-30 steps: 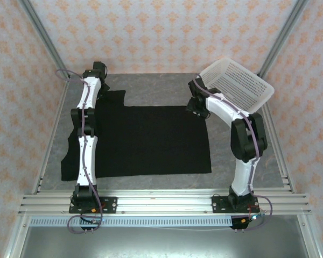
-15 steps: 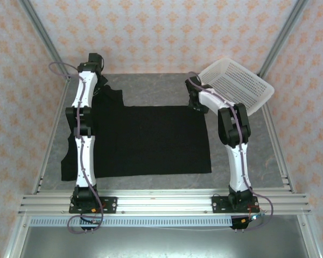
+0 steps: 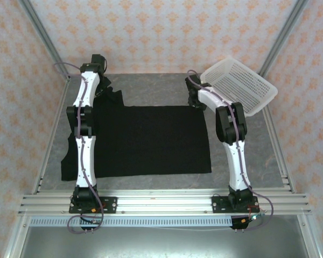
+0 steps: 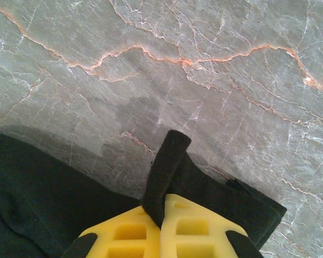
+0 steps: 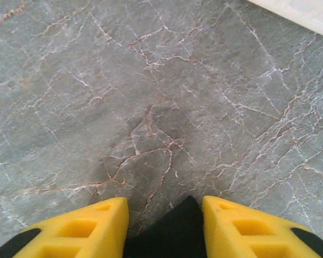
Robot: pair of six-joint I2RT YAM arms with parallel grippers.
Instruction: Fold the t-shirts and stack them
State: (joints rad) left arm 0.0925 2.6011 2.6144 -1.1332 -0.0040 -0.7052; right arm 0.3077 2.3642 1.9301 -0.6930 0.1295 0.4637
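1. My left pincer (image 4: 164, 203) is clamped shut on a raised fold of the black t-shirt (image 3: 151, 140). In the left wrist view the pinched cloth stands up as a narrow ridge between my two yellow fingers (image 4: 199, 226).
2. That pincer sits at the far left corner of the garment, where the sleeve lies. Black cloth spreads to either side of it, below and behind the fingers, with bare marbled table (image 4: 204, 80) just beyond.
3. My right pincer (image 5: 164, 215) has its jaws apart. A pointed corner of the black cloth lies in the gap between its fingers (image 5: 91, 228), low in the right wrist view. I cannot tell whether either finger touches it.
4. That pincer is at the shirt's far right corner, with only grey tabletop ahead of it.
5. From above, the t-shirt lies spread flat in the middle of the table, plain black side up. Its far edge runs between my two pincers and its near edge is close to the arm bases.
6. The white mesh basket (image 3: 239, 86) stands tilted at the far right, just beside my right arm and apart from the shirt.
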